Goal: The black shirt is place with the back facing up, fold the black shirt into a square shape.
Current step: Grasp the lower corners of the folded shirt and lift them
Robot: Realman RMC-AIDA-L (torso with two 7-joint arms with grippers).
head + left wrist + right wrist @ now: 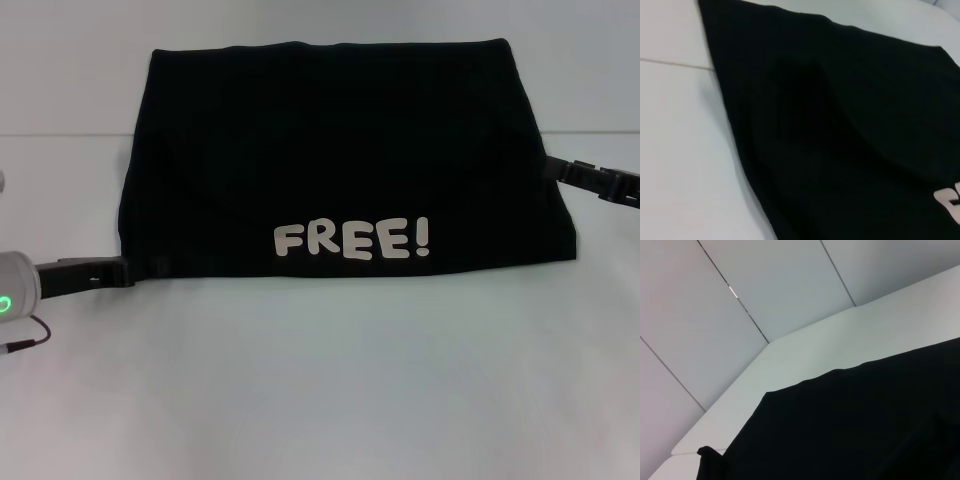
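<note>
Shirt (340, 160) lay mid-surface (320, 390), already a wide rectangle, "FREE!" print up — side fold pending, I judged. My left tool (125, 270) touched its near-left corner, right tool (548, 168) hovered by its right edge; finger state untellable. Next: grip, fold across.

The black shirt (850, 135) filled most of the left wrist view, lying flat on the white table (680, 150). One straight edge of the shirt ran slantwise against the bare table surface, and a second edge met the table at the far side. A soft raised fold crossed the shirt's cloth, with a darker hollow beside it. Part of a pale printed letter (947, 200) showed on the shirt where the view cut it off. A thin seam line (675, 63) crossed the table and ran up to the shirt's edge.
</note>
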